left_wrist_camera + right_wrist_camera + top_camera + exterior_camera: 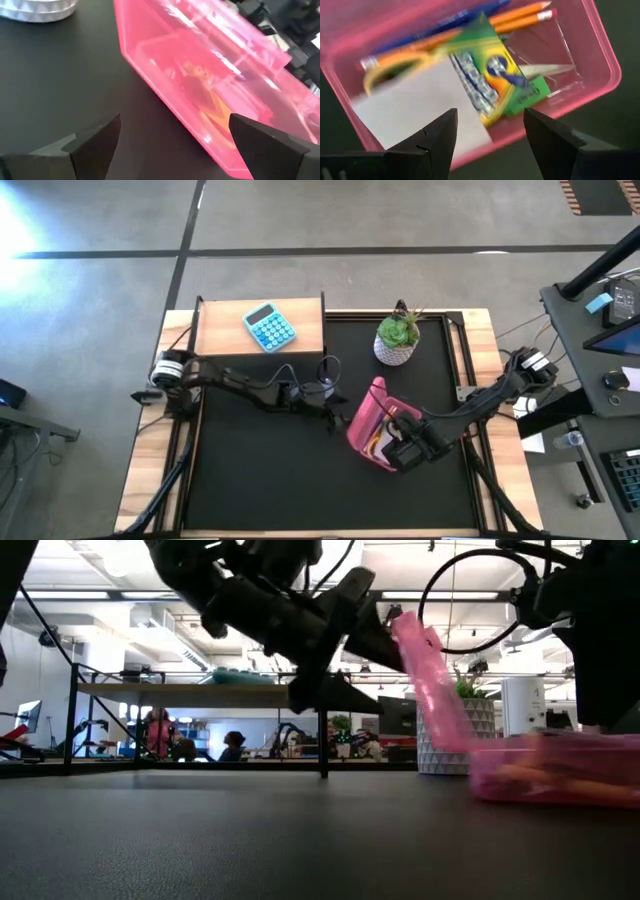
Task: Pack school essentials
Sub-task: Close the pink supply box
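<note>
- on the left of the desk [250,480] we see a light wooden box [225,330] with a light-blue calculator [269,328] lying on top; its keys are too small for us to read.
- the left claw [322,402] hangs above the black mat near the middle, its two dark fingers [95,145] spread wide with nothing between them, just beside the pink case's raised lid.
- behind it stands a small green plant [400,330] in a white pot with a faceted pattern.
- the pink case [372,425] is clear, glossy plastic, rectangular with rounded corners; it lies open on the mat right of centre, lid [432,690] tilted up.
- inside the case we make out a lilac notepad [420,107], a yellow-green crayon box [485,82] lying beside it, yellow-handled scissors [395,67], orange pencils [520,12] with pink eraser tips, a blue pen [465,15] and a small green eraser [532,95].
- the print on the crayon box is blurred and we cannot read it.
- the right claw [405,450] hovers over the case's near end, fingers [430,140] parted and gripping nothing.
- from desk height the case's contents show only as an orange smear through the pink wall.
</note>
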